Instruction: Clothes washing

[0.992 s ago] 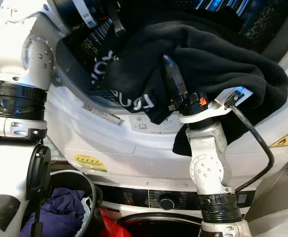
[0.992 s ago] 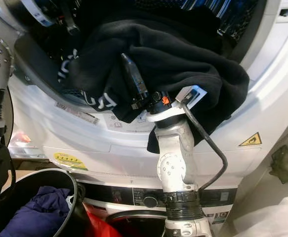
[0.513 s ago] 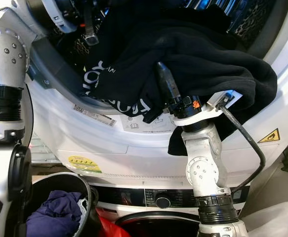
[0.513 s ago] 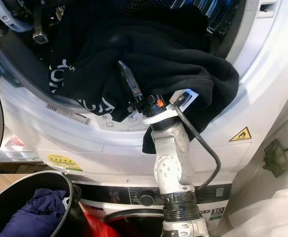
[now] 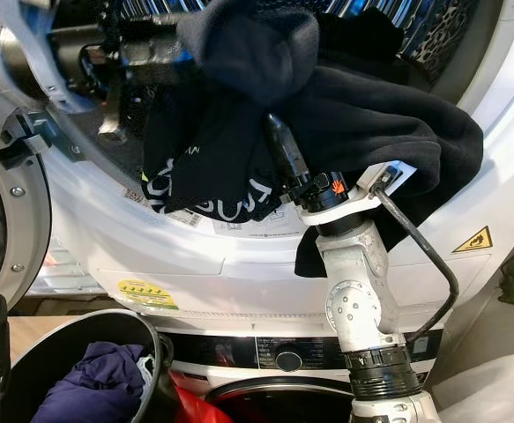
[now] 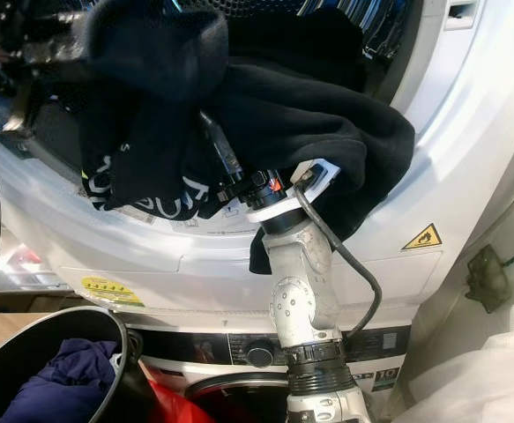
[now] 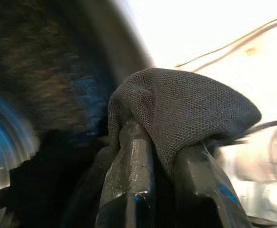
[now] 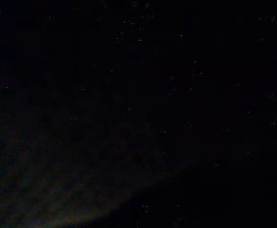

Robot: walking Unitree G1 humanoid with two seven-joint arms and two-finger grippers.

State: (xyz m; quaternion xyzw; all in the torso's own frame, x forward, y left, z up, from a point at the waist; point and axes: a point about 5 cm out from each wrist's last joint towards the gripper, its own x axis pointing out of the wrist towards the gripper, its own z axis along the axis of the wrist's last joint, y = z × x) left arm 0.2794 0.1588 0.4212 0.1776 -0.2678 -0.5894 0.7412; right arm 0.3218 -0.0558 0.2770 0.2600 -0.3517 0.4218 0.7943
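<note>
A large black garment point(image 5: 371, 123) with white lettering hangs over the white front rim point(image 5: 133, 229) of the upper machine, partly inside its metal drum point(image 5: 433, 31). My left gripper point(image 7: 162, 137) is shut on a fold of the black mesh cloth point(image 7: 186, 104). It holds that bunch point(image 5: 248, 44) up at the top of the drum opening. My right gripper point(image 5: 280, 145) points up from below and is pressed into the hanging garment. One of its black fingers point(image 6: 217, 145) shows and the other is buried in the cloth. The right wrist view is dark.
A black laundry basket point(image 5: 142, 330) with purple clothes point(image 5: 107, 388) stands at the lower left. Below the upper machine is a second one with a round knob point(image 5: 289, 359). Something red point(image 5: 195, 407) lies beside the basket. White fabric point(image 5: 495, 379) sits at the lower right.
My left gripper has lifted a bunch of the black garment up and rightward across the drum opening. The right gripper stays pressed into the cloth. The camera has shifted.
</note>
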